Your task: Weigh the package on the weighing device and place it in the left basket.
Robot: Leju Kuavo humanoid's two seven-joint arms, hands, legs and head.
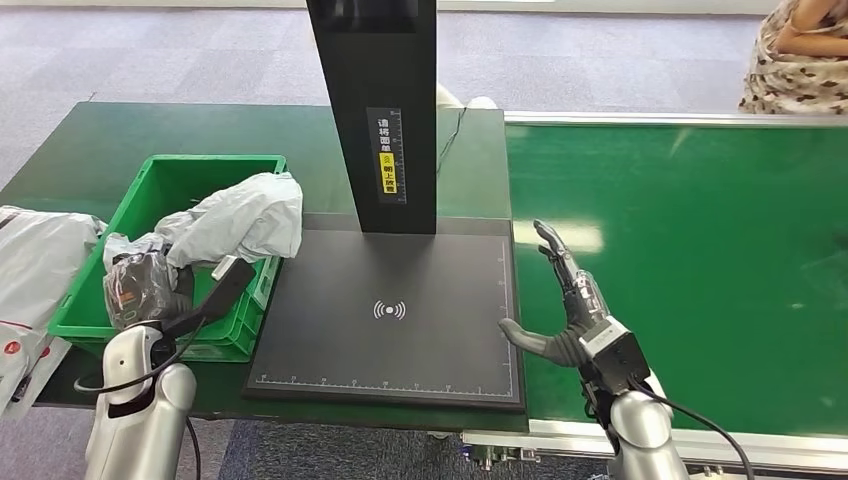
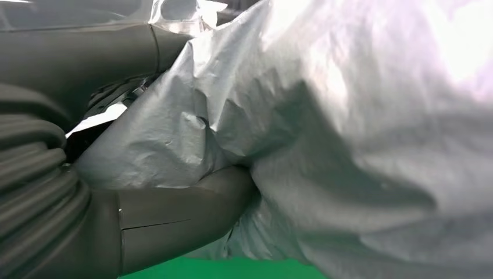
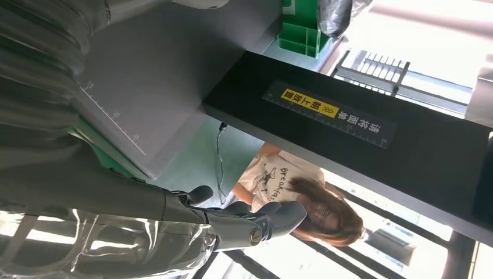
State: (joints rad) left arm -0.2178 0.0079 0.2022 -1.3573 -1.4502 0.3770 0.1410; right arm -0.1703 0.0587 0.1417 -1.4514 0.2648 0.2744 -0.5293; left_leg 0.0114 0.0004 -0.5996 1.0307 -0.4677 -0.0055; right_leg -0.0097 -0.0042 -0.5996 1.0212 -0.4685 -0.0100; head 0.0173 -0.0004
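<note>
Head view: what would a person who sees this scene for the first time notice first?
Probably the crumpled grey package, which the left hand holds over the green basket at the left of the table. Next comes the black weighing device in the middle, its flat platform bare and a tall black column rising behind it. The right hand hovers open with spread fingers beside the platform's right edge, over the green conveyor belt.

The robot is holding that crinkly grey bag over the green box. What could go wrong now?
1. The grey package hangs partly past the green basket's right rim, over the black weighing plate. If the left hand lets go here, it might slip out onto the plate.
2. The soft wrap bunches around the thumb and could snag as the hand opens.
</note>
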